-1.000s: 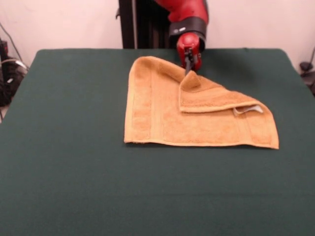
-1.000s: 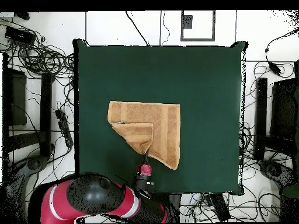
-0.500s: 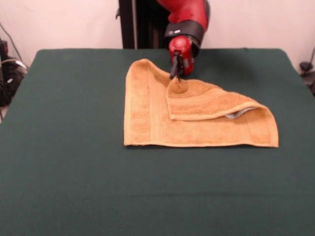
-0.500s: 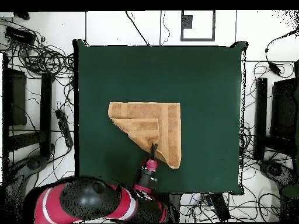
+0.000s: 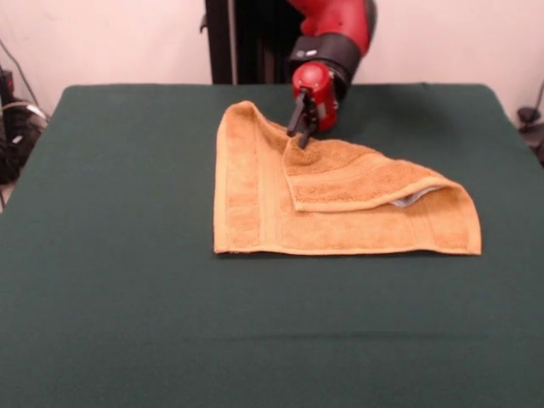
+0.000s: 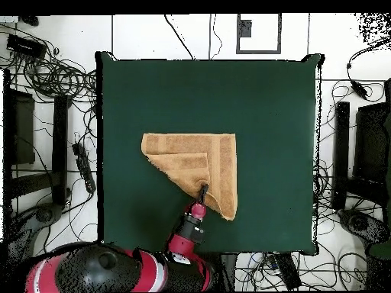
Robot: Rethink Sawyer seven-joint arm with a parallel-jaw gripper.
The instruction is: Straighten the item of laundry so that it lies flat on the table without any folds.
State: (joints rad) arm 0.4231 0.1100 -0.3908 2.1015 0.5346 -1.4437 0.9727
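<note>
Towel [image 5: 340,200] of orange-tan terry lies on the green worktop [image 5: 127,297], a little toward the robot's side of the middle and well apart from every edge. It is not flat: one corner is folded over the rest, so that a triangular flap [image 5: 357,174] rests on top of the lower layer, its folded edge running down to the right in the front view. At the right end of that flap a small white tag [image 5: 416,195] peeks out between the two layers. The left part of the cloth lies in a single layer, with a woven band running along it.

The red and black arm comes down to the flap's tip, and the tool [image 5: 301,127] meets the cloth there, at the point of the folded corner. Its dark fingers look spread apart at that tip, letting go of the cloth, though the contact is small and partly hidden. Seen from overhead, the towel [image 6: 195,164] shows the same fold, with the tool [image 6: 202,189] at its pointed end, near the robot's side of the worktop [image 6: 267,99].
</note>
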